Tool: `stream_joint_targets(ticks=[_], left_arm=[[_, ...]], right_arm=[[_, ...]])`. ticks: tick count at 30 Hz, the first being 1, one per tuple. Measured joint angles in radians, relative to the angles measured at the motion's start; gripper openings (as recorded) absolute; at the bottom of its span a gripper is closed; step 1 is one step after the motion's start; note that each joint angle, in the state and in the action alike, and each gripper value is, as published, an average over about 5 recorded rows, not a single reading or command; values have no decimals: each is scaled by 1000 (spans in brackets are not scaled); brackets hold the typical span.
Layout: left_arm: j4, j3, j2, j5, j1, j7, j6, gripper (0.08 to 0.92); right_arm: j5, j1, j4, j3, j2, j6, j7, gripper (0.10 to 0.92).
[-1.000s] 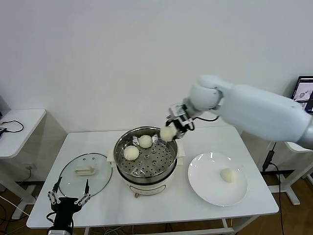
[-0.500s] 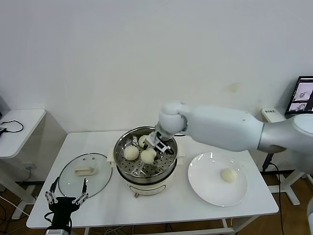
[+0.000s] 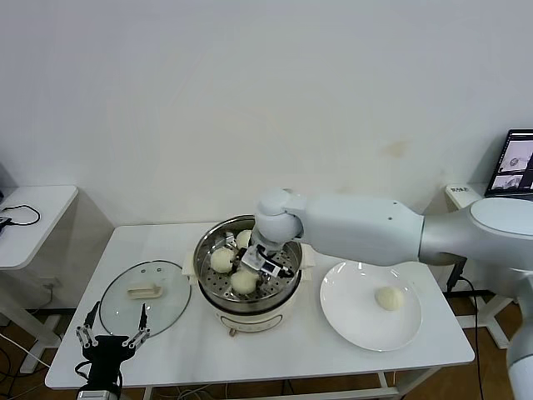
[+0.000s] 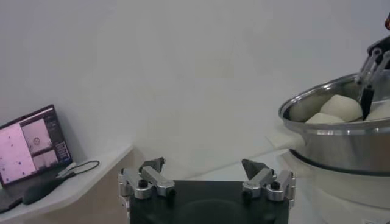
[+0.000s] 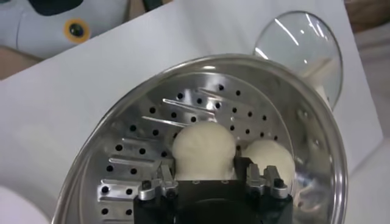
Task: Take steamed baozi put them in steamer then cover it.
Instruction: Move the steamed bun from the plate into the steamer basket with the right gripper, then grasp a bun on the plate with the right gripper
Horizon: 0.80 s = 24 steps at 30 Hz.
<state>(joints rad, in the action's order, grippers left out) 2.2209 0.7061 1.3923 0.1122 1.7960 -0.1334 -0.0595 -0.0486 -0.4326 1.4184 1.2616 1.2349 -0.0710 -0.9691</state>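
The steamer (image 3: 250, 310) stands mid-table, and its perforated tray (image 5: 131, 161) holds three steamed baozi. Two lie at the back left (image 3: 221, 260) and the back (image 3: 243, 239). The third baozi (image 3: 243, 282) rests on the front of the tray between the fingers of my right gripper (image 3: 251, 268), which is open and reaches down into the pot. In the right wrist view this baozi (image 5: 203, 148) sits between the parted jaws of the right gripper (image 5: 205, 168), with another baozi (image 5: 268, 156) beside it. One more baozi (image 3: 389, 297) lies on the white plate (image 3: 350, 325). The cover (image 3: 125, 310) lies flat left of the steamer. My left gripper (image 3: 111, 337) hangs open above the table's front left corner.
The steamer's steel wall (image 4: 341, 143) rises to the right of the left gripper (image 4: 204, 165). A side desk with a cable (image 3: 25, 218) stands at the far left. A laptop (image 4: 33, 143) sits on a low desk. A screen (image 3: 518, 162) is at the far right.
My right arm swung left and lowered the baozi from above the steamer's rim onto the front of the tray. Its jaws have loosened around the bun. The left arm barely moved.
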Motion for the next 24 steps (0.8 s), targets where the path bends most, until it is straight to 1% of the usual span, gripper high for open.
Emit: stream_joint_targets(ticks=[3,6,11,15,24], left_arm=[[0,0,-1,0,0,0,0,823],[0,0,-3,-2,-2,0,0,823],[-3,1,-10,-3,-10,0,0,823],[-8,1,-18,-3,-14,2,-1,823],[-16,-4,-37,-9,-31,6,-4,823]], right_arm=[[-1,-6,4,-4,-3,-9,-1,791],[3,-18,12,-10,-11,-13,-6,818],[30,-45,29,-27,-39,-1,-22,823],[63,-66,45,-54,-78,38,-41,823],[150,-92,107,-133,-229,218,-84,823]])
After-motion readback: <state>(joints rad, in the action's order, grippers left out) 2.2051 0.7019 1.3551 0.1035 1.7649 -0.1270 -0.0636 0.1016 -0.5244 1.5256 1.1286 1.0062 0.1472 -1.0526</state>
